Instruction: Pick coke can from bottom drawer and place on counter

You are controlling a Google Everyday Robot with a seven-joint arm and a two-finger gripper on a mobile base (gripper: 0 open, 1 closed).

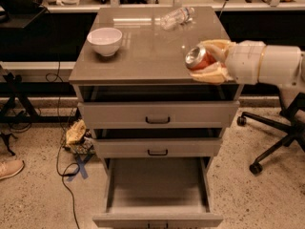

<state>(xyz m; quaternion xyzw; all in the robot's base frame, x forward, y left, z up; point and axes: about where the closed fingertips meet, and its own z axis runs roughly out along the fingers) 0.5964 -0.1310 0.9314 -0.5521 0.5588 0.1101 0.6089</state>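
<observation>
**Can pinched on its side over the counter's front right corner**

The gripper [206, 61] is seen at the front right corner of the counter [143, 61], with the arm reaching in from the right. Its fingers [217, 45] are pressed onto the can [198, 58], one above and one below, so the can is pinched between them. The can is held lying over, not upright. Its long axis runs roughly left to right along the arm's line, and the silver top is turned left and a little forward. It is carried at the gripper's tip, just inside the counter's front edge. Whether the lower finger touches the slab cannot be told.

For the placing, a turn to upright or a set-down further in is judged necessary, since a can released on its side so near the edge could roll off. The bowl [105, 40] and bottle [176, 17] lie well apart, to the left and rear. The bottom drawer [157, 219] stands pulled out below, and no can is seen in it.
</observation>
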